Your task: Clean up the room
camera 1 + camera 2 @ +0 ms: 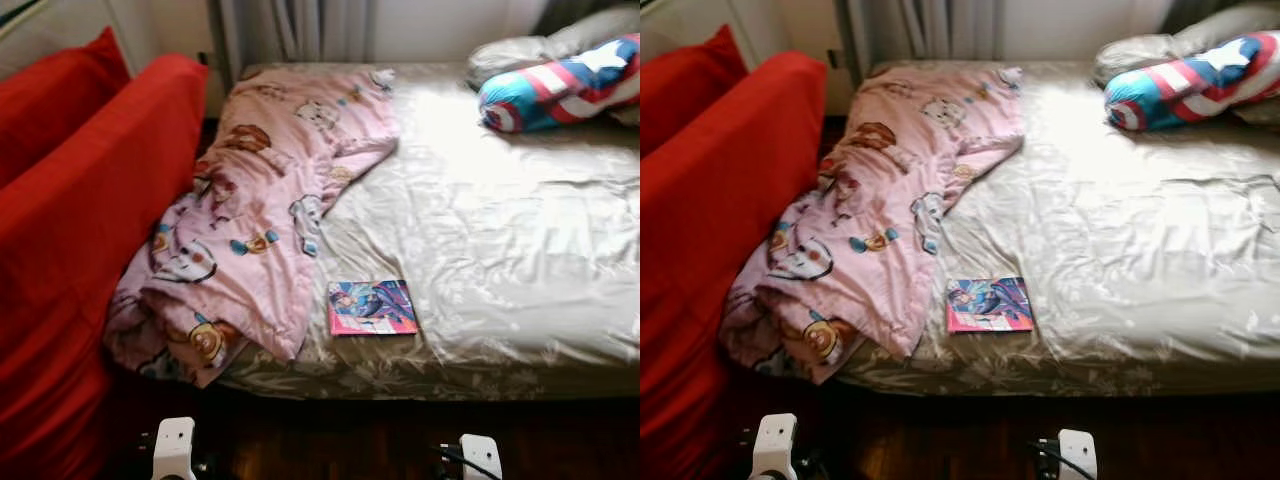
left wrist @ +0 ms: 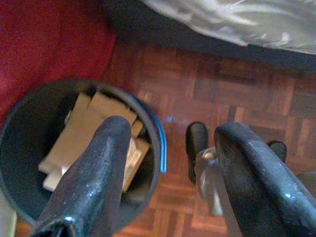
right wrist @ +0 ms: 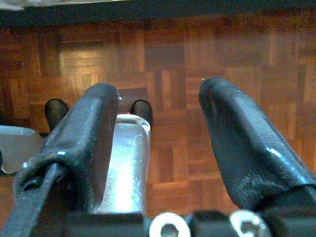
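**One book, one blanket, two pillows on the bed**

The robot faces the foot of a bed (image 1: 500, 230) covered by a pale, shiny sheet. One pink cartoon-print blanket (image 1: 260, 210) lies crumpled along the bed's left side, running from the head end to the near corner, where it hangs over the edge. One thin book (image 1: 371, 307) with a colourful cover lies flat on the sheet close to the near edge, just beside the blanket's lower fold. At the far right corner sit two pillows: one long one in red, white and blue stripes with a star (image 1: 560, 88), and one pale one (image 1: 520, 52) behind it. A red sofa (image 1: 90, 250) stands against the bed's left side, with one red cushion (image 1: 60, 90) at its back.

Both arms hang low over the parquet floor (image 3: 173, 59). The left gripper (image 2: 173, 148) has its jaws wide apart, holding nothing; below it stands one dark round bin (image 2: 29, 128) next to the sofa, with several pieces of cardboard (image 2: 94, 133) inside. The right gripper (image 3: 158, 123) also has its jaws wide and empty above bare floor.
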You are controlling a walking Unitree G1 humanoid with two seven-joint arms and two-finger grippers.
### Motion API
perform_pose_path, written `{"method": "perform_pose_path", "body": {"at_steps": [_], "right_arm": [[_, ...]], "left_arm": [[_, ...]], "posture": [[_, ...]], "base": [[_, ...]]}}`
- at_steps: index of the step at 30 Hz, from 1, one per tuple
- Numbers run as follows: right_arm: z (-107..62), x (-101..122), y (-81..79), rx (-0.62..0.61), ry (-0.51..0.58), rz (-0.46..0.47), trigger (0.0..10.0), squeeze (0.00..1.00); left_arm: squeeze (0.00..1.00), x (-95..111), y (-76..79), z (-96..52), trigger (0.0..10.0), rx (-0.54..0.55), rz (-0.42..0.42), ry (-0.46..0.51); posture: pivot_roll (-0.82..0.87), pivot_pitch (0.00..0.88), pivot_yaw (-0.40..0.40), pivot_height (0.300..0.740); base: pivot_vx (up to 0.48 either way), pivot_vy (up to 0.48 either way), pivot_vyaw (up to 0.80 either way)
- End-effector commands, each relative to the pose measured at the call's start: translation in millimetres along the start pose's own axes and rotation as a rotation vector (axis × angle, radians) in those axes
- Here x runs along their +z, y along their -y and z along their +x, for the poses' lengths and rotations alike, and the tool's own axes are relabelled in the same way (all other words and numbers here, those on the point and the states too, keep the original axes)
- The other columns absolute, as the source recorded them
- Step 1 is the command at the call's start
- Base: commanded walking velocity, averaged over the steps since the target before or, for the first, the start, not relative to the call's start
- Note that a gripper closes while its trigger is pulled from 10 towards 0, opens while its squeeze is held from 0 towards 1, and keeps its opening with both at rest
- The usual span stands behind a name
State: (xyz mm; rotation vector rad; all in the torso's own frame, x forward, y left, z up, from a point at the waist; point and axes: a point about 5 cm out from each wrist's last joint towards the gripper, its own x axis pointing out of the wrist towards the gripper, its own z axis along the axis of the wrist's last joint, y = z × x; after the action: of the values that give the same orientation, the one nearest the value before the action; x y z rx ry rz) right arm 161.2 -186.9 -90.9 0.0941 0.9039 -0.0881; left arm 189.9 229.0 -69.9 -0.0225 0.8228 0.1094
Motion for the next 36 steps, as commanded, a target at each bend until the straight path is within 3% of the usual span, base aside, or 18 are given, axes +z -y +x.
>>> {"method": "perform_pose_path", "body": {"at_steps": [1, 8, 27, 36], "right_arm": [[-1.5, -5.0, 1.5, -0.001, -0.014, 0.009, 10.0, 0.0], [-2.1, -5.3, 5.6, -0.027, -0.009, 0.045, 10.0, 0.0], [0.4, 9.7, 17.6, -0.023, 0.011, -0.019, 10.0, 0.0], [1.0, 7.2, 10.3, 0.006, -0.004, -0.037, 10.0, 0.0]], "left_arm": [[0.0, -11.9, -5.1, -3.7, 10.0, 0.015, -0.025, -0.037], [0.0, -14.1, -1.5, -3.6, 10.0, 0.008, -0.032, -0.045], [0.0, -12.9, 19.1, -0.4, 10.0, -0.011, -0.095, -0.037], [0.0, -17.8, 15.6, -2.4, 10.0, 0.002, -0.102, -0.043]], "posture": [[0.01, 0.15, 0.004, 0.74], [0.01, 0.14, 0.0, 0.74], [0.0, 0.116, -0.067, 0.74], [0.0, 0.13, -0.06, 0.74]], "base": [[0.0, 0.0, 0.8], [0.043, 0.0, 0.34], [0.032, 0.0, 0.0], [0.194, 0.0, 0.36]]}}
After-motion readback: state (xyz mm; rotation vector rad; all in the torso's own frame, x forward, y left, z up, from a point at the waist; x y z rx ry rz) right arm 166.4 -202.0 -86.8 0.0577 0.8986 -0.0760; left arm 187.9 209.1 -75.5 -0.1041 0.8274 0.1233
